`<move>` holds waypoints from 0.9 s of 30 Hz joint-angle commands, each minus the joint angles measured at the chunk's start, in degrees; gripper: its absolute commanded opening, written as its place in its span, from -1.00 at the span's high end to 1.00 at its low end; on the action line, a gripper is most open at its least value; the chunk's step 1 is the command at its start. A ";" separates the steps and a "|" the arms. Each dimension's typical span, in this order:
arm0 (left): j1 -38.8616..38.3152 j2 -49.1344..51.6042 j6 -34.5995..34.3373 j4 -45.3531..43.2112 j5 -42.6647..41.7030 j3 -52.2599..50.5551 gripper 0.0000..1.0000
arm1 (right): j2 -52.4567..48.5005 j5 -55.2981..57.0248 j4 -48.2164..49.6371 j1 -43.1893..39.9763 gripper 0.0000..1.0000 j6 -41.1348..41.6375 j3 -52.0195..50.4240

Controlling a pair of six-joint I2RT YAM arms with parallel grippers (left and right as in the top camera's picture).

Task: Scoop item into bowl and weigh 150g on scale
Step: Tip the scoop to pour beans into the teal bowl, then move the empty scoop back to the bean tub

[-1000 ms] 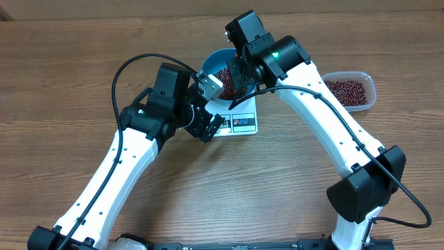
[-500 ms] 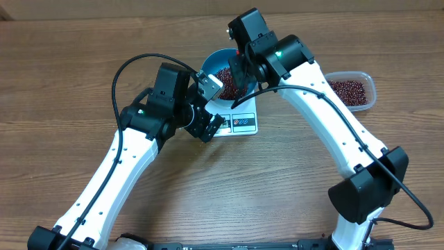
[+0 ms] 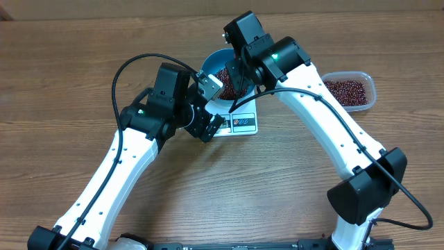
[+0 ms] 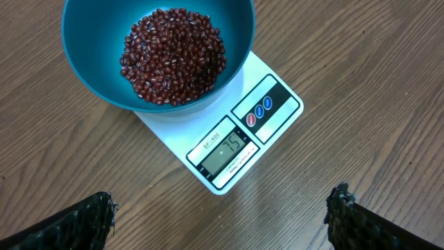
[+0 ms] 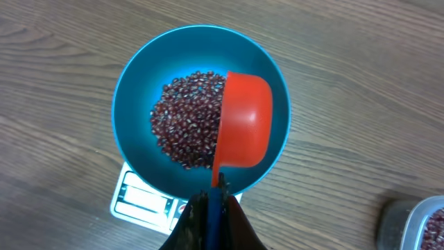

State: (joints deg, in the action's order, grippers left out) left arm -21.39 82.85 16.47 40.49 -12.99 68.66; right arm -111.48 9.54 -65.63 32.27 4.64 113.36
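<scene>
The right gripper (image 5: 211, 201) is clenched on the thin handle of an orange scoop (image 5: 246, 118). The handle runs straight away from the fingers, so the scoop's long axis points out over the blue bowl (image 5: 135, 83), and its cup hangs above the right half of the bowl. No beans show on the orange face turned to the camera. Whether that face is the empty inside or the back of the cup cannot be told.

Below the scoop, the beans (image 5: 184, 128) lie in a loose heap in the middle of the bowl. The bowl stands on the white scale (image 4: 281, 90). The scale's display (image 4: 225, 149) sticks out from under the rim on the side toward the arms and appears to read 75, which is likely about half the target weight.

The left gripper (image 4: 218, 219) hangs just beside that display edge, jaws spread wide, holding and touching nothing.

Farther off, on the right arm's own side and well apart from the bowl, a clear tub (image 3: 371, 87) on the wooden table (image 3: 69, 83) holds more beans. The next load probably comes from there. The right arm is nearer and already has the scoop, so it would swing right and dip the cup in.
</scene>
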 commanded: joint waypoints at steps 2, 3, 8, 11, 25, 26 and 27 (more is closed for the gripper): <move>0.00 -0.02 0.22 -0.20 0.31 1.20 -0.99 | 3.82 -5.97 -0.39 -2.73 0.93 0.02 1.90; 0.00 -0.02 0.22 -0.20 0.31 1.20 -0.99 | 4.04 -6.71 -0.57 -3.23 0.93 0.00 1.90; 0.00 -0.02 0.22 -0.20 0.28 1.20 -0.99 | 5.64 -9.70 -2.29 -7.21 0.93 -0.02 1.90; 0.00 -0.02 0.22 -0.20 0.31 1.20 -0.99 | 6.64 -10.95 -3.98 -9.73 0.93 -0.02 1.90; 0.00 -0.02 0.22 -0.20 0.31 1.20 -0.99 | 8.63 -17.38 -10.56 -24.72 0.92 -2.08 1.90; 0.00 -0.02 0.22 -0.20 0.31 1.20 -0.99 | 8.63 -17.35 -11.10 -26.14 0.92 -2.27 1.90; 0.00 -0.02 0.22 -0.20 0.31 1.20 -0.99 | 8.63 -17.35 -11.74 -27.50 0.93 -3.23 1.90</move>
State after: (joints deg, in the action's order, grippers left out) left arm -21.37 82.85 16.47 40.49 -13.02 68.66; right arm -105.06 -6.13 -76.53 7.57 3.33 113.36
